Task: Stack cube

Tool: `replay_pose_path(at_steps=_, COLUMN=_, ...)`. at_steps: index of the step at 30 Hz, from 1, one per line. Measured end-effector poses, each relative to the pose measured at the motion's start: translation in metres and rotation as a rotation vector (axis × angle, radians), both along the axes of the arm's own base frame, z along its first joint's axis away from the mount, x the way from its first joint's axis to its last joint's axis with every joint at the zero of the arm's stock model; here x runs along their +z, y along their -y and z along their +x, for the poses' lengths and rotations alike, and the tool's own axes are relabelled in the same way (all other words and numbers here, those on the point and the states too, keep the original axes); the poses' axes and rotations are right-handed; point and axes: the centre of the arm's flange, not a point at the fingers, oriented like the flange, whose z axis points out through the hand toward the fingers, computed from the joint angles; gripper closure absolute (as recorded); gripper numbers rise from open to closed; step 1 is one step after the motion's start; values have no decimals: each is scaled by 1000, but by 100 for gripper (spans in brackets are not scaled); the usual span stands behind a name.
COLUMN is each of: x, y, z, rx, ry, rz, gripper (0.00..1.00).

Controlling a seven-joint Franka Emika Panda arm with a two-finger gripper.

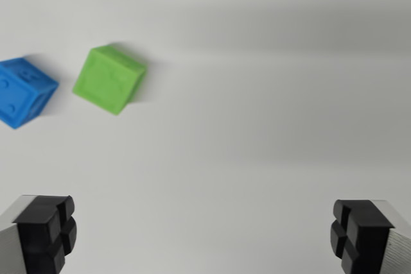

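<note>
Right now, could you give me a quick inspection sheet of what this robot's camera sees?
Surface: plain white table, soft shadows across it.
Job's things: blue cube at the wrist view's left edge, partly cut off; green cube just right of it, a small gap between them. Both rest on the table, neither stacked.
Clutter: nothing seen.
Grippers: gripper open, its black pads at the bottom corners, holding nothing, the cubes not between them.
Cables: nothing seen.
Surroundings: nothing seen beyond the table.
</note>
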Motion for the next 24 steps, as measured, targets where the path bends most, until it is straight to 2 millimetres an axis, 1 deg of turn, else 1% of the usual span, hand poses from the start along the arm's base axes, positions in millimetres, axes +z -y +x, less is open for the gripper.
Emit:
replay_pose_path(at_steps=15, x=-21, y=-26, z=-1, rx=-82, ry=0, rz=2, gripper=0)
replay_pose_path(at_steps=24, x=-39, y=-47, z=-3, rx=-150, ry=-2, rz=3, gripper=0)
